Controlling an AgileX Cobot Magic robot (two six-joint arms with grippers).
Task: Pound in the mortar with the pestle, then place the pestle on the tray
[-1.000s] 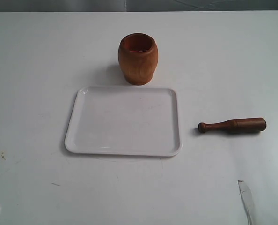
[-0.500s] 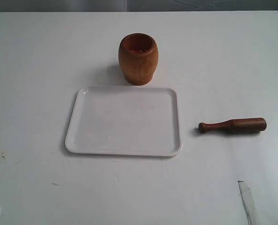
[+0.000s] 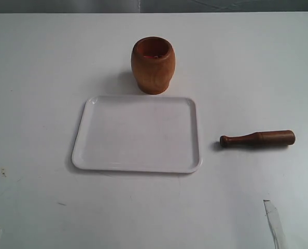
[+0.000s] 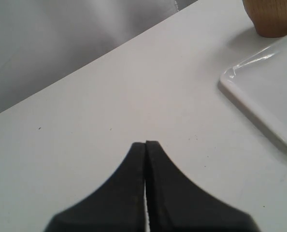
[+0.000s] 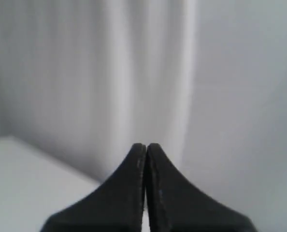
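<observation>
- A wooden mortar (image 3: 153, 65) stood upright on a white table (image 3: 40, 78), just behind the far edge of a white tray (image 3: 137, 134) that held nothing.
- The dark pestle (image 3: 257, 139) lay flat on the table to the right of the tray and apart from it, its knob end pointing toward the tray.
- The left gripper (image 4: 146, 143) had its fingers pressed together, holding nothing, near a tray corner.
- The right gripper (image 5: 146, 145) was likewise closed and empty, aimed at a grey backdrop.
- Neither gripper had reached the pestle, so the pickup looked to be the step in hand.
- The right arm sat nearer; it would do best to spread its fingers, descend across the thin handle, and grip firmly so the thick end could swing down into the mortar.
</observation>
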